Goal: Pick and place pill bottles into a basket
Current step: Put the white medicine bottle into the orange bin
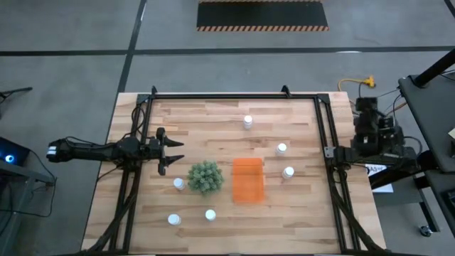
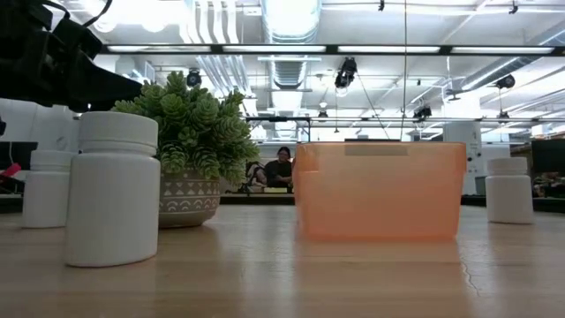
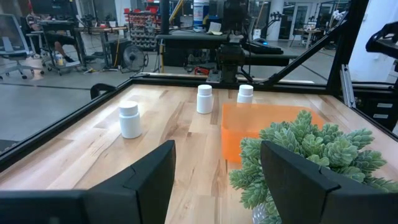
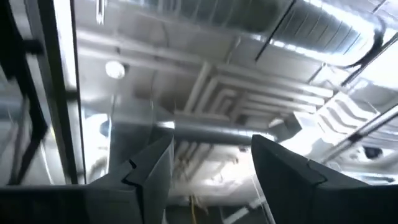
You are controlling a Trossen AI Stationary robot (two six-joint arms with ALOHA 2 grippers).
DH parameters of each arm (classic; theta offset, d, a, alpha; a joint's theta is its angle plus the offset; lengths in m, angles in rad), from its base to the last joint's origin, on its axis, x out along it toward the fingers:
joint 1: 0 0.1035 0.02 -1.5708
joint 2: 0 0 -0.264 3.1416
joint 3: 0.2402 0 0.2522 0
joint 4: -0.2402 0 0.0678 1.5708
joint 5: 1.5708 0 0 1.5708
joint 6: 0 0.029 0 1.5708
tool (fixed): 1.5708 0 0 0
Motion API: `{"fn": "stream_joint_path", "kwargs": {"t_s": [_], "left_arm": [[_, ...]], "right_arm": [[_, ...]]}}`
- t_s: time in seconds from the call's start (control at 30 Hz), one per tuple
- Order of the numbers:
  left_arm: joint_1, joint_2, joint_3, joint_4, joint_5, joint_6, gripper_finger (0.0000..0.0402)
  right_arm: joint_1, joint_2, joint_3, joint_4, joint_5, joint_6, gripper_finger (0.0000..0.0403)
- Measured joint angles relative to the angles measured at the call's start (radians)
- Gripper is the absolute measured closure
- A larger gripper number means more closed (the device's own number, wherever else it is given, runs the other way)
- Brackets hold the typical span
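Six white pill bottles stand upright on the wooden table: one at the far middle (image 1: 247,121), two right of the basket (image 1: 282,148) (image 1: 288,172), one left of the plant (image 1: 178,184), and two near the front (image 1: 210,215) (image 1: 173,220). The orange basket (image 1: 248,180) sits at the table's middle and looks empty. My left gripper (image 1: 170,151) is open and empty, above the table's left part and left of the plant; its wrist view shows the fingers apart (image 3: 214,180). My right gripper (image 4: 211,180) is open and empty, moving just off the table's right edge and pointing up at the ceiling.
A round green plant (image 1: 205,176) in a patterned pot stands just left of the basket, between my left gripper and the basket. A black frame (image 1: 327,142) runs around the table. In the low view a bottle (image 2: 113,187) stands close in front, with the basket (image 2: 380,190) behind.
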Motion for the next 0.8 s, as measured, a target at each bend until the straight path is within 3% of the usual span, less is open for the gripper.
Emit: {"fn": "stream_joint_path", "kwargs": {"t_s": [0.23,0.5,0.63,0.8], "left_arm": [[0.000,0.000,0.000,0.000,0.000,0.000,0.0184],[0.000,0.000,0.000,0.000,-0.004,0.000,0.0184],[-0.001,0.000,0.000,0.030,-0.091,0.000,0.0184],[0.000,0.000,0.000,0.034,-0.109,0.000,0.0184]], "right_arm": [[0.000,0.161,0.306,-0.502,0.019,0.002,0.0197],[0.000,0.402,0.570,-1.000,0.105,0.117,0.0197],[0.000,0.511,0.681,-1.206,0.053,0.187,0.0197],[0.001,0.622,0.826,-1.460,-0.088,0.246,0.0197]]}}
